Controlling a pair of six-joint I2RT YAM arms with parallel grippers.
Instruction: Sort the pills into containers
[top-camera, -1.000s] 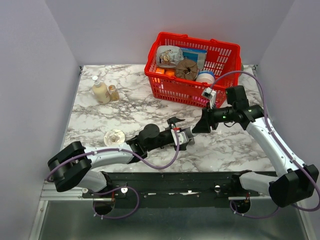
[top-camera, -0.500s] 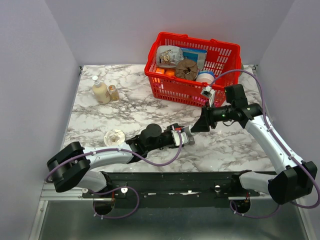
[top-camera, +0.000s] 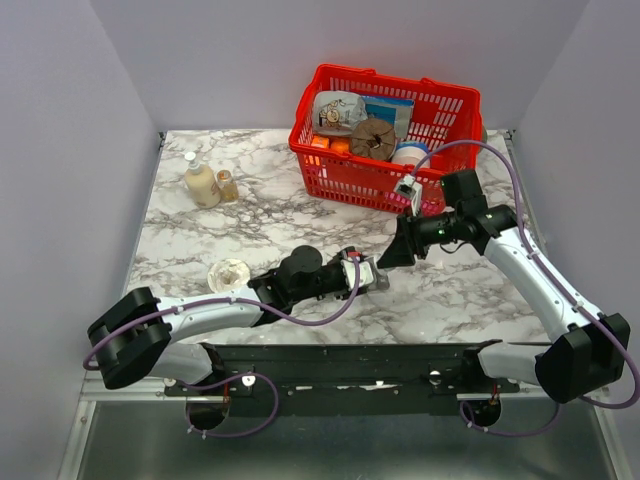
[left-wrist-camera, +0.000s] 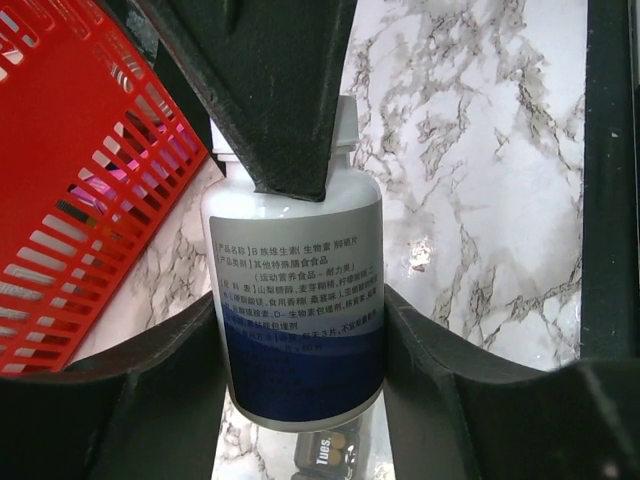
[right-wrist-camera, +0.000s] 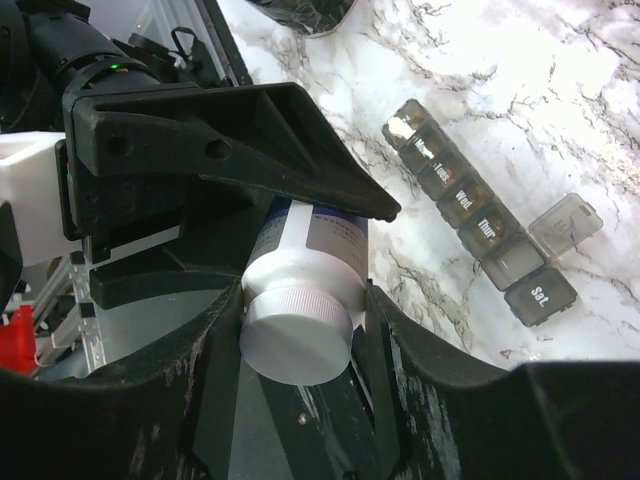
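Observation:
A white pill bottle (left-wrist-camera: 297, 300) with a blue-banded label hangs above the table, held from both ends. My left gripper (left-wrist-camera: 300, 335) is shut on its body near the base, a finger (left-wrist-camera: 470, 390) pressing each side. My right gripper (right-wrist-camera: 298, 320) is shut on the bottle's neck, just behind the white ribbed cap (right-wrist-camera: 297, 335). In the top view the left gripper (top-camera: 368, 275) and right gripper (top-camera: 388, 254) meet nose to nose at table centre. The containers (right-wrist-camera: 480, 215), a dark grey strip of day-marked compartments, lie on the marble below with one lid (right-wrist-camera: 565, 222) flipped open. Yellow pills show in the first compartment (left-wrist-camera: 330, 455).
A red mesh basket (top-camera: 350, 175) full of goods stands at the back right, close behind the right arm. A cream bottle (top-camera: 201, 183) and a small jar (top-camera: 227, 185) stand at the back left. A round clear dish (top-camera: 229, 273) lies near the left arm.
My left gripper was open a second ago and has shut on the bottle's body. My right arm has moved slightly left with the bottle.

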